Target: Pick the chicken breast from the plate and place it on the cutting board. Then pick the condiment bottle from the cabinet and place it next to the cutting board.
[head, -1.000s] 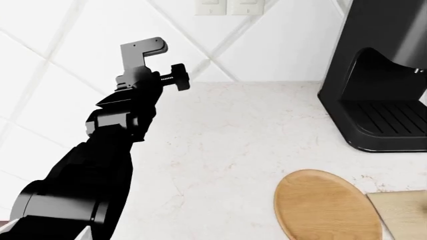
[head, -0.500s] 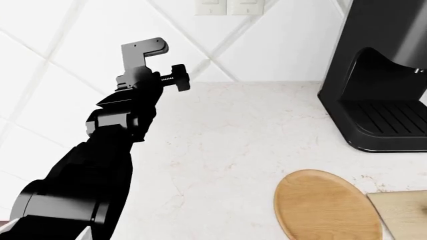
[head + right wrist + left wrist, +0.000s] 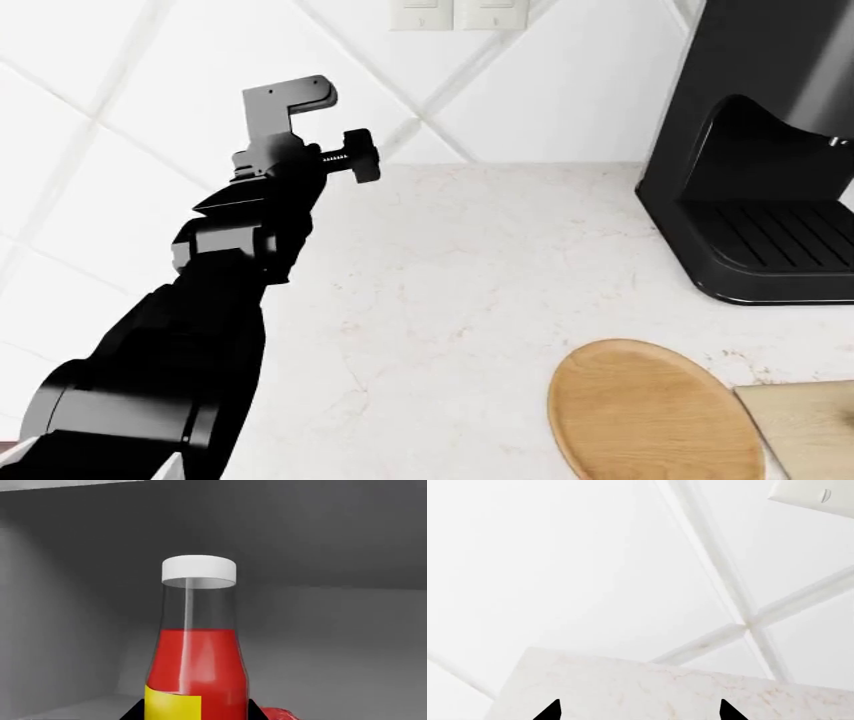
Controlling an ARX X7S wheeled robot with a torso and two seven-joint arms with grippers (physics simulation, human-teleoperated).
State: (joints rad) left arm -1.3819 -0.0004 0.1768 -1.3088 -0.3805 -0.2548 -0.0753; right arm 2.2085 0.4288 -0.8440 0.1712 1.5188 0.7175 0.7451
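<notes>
The red, white-capped condiment bottle (image 3: pixel 198 645) stands upright in the grey cabinet (image 3: pixel 347 555), right fingers (image 3: pixel 137 711) flanking it, grip unclear. Left fingers (image 3: pixel 550 711) spread apart, empty, above the white marble table (image 3: pixel 467 270).

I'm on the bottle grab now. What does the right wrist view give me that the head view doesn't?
Only the right wrist view shows the condiment bottle: upright inside a grey cabinet, white cap, red contents, yellow label, close in front of the camera. Dark tips of the right gripper show on either side of its base; whether they are clamped on it I cannot tell.

Only the head view shows the plate with nothing on it, a corner of the cutting board, the black coffee machine, the marble counter and the raised left arm.

They share nothing.
</notes>
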